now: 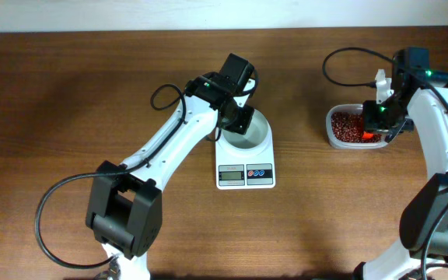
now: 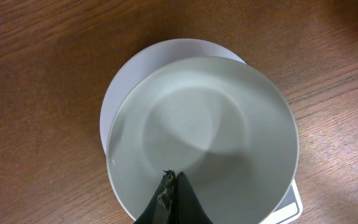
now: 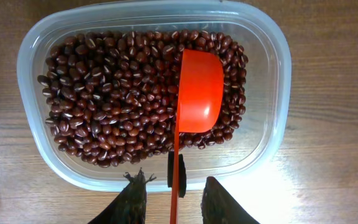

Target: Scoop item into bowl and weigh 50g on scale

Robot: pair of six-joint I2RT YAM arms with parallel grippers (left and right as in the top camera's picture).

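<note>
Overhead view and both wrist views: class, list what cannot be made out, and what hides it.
- Overhead: the scale display is too small to read.
- Left wrist: the white bowl hides most of the scale.
- Right wrist: the red scoop handle's end is cut off by the bottom edge.

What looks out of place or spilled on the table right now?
No spilled beans show. The one oddity: the red scoop lies loose on the beans in the clear tub, its handle poking over the rim between the right gripper's open fingers, ungripped. The white bowl on the scale is empty.
</note>
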